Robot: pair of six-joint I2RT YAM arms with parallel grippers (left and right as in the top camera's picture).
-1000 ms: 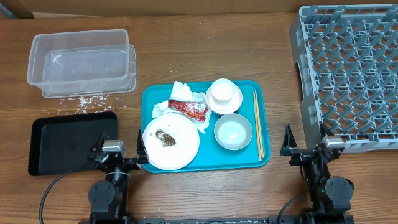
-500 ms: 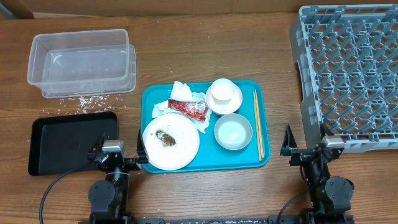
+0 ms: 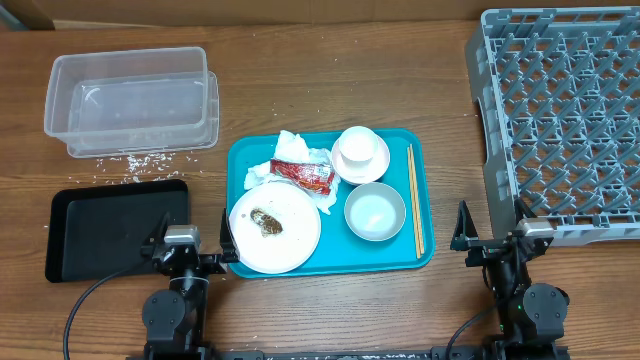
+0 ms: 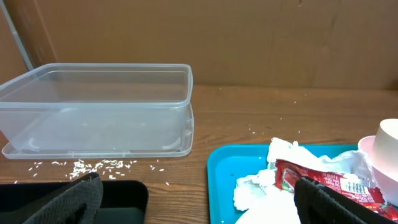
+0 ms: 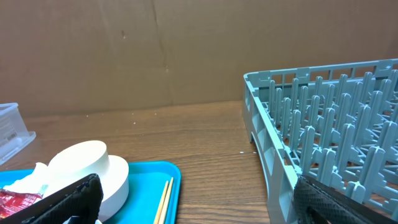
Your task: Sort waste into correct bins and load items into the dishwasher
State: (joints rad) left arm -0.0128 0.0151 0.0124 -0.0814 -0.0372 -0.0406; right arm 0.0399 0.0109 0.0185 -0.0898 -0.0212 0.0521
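Overhead view. Left gripper (image 3: 192,245) and right gripper (image 3: 490,238), at the bottom edge, have their jaws spread wide and hold nothing. At centre, a teal serving tray (image 3: 240,150) carries the white plate (image 3: 298,238), napkin (image 3: 290,146), red wrapper (image 3: 305,175), bowl (image 3: 375,212) and chopsticks (image 3: 414,200). Clear tub (image 3: 130,100) upper left; black tray (image 3: 100,235) lower left; grey dish rack (image 3: 560,110) right.

Serving tray (image 3: 400,262) mid-table, tub (image 3: 130,100) and shallow bin (image 3: 100,235) to its left, dish rack (image 3: 565,110) to its right.
On the serving tray, the plate (image 3: 290,240) sits at the near left with the food scrap (image 3: 267,222) on it. The napkin (image 3: 290,148) lies behind the plate, under the wrapper (image 3: 305,175). A bowl (image 3: 375,212) sits near right, a second bowl (image 3: 360,153) behind it, and the chopsticks (image 3: 414,200) along the right edge. The tub is farther back than the shallow bin (rice grains (image 3: 140,162) are scattered between them).
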